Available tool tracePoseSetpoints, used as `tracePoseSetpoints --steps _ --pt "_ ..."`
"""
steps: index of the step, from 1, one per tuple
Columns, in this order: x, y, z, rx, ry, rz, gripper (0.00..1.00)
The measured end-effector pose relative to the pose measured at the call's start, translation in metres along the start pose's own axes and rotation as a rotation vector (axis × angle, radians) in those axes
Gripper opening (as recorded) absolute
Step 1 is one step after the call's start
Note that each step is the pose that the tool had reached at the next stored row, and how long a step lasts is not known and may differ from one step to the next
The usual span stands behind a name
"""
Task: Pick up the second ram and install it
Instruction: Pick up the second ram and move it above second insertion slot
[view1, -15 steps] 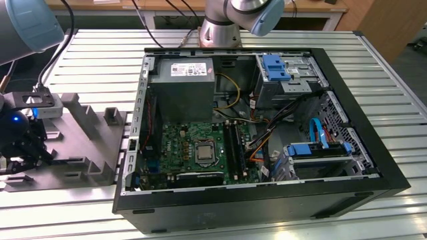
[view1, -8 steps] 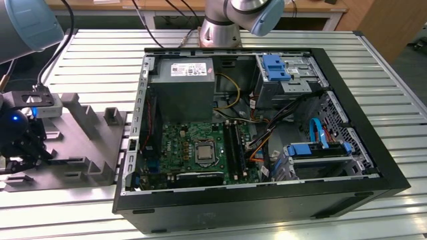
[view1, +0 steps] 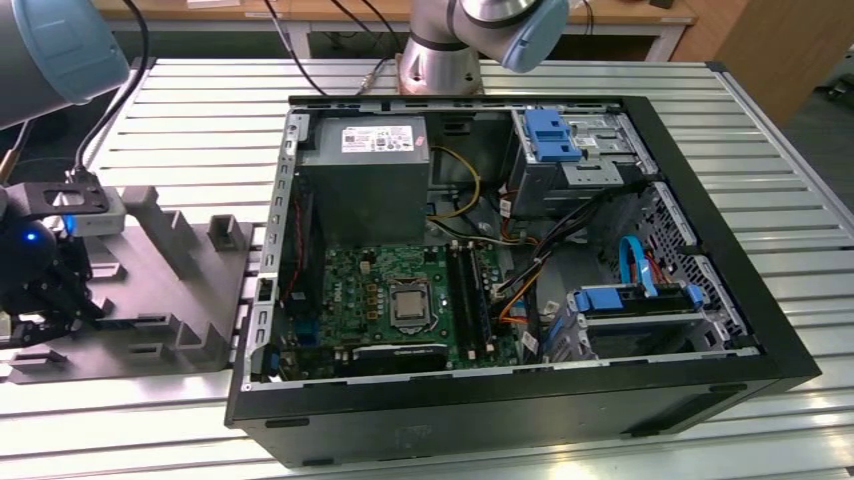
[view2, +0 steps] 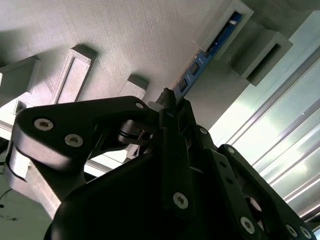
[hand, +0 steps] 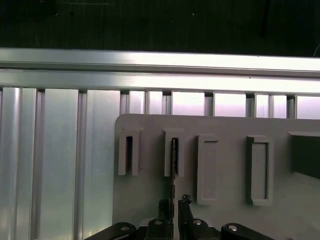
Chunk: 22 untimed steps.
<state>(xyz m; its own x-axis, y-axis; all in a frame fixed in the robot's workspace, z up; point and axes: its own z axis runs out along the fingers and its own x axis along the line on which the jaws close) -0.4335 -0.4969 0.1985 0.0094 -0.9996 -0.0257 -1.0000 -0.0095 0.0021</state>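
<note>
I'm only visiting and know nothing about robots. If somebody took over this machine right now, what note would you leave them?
Gripper: down at the grey holder, which lies at the exterior view's left of the open computer case. It is set around the second ram; whether it has clamped cannot be told.
Second ram: on edge in one of the holder's slots, not lifted.
Done: the gripper has reached the stick.
Left: taking it out and installing it on the motherboard.
</note>
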Motion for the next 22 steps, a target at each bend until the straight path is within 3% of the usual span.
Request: tracePoseSetpoints --steps 7,11,15,17,22 --pt "0.0005 -0.0007 0.0 -0.0009 -0.0007 0.005 0.22" --pt "0.001 -0.0015 -0.0001 -0.0109 -0.0036 0.005 0.22" --pt "0.0009 -0.0016 0.0 -0.0116 -0.0039 0.006 0.22" --pt "0.0011 -0.0023 0.0 -0.0217 -0.0054 0.006 0.22" --pt "0.0011 -0.0029 0.0001 -0.0235 -0.0055 0.006 0.22"
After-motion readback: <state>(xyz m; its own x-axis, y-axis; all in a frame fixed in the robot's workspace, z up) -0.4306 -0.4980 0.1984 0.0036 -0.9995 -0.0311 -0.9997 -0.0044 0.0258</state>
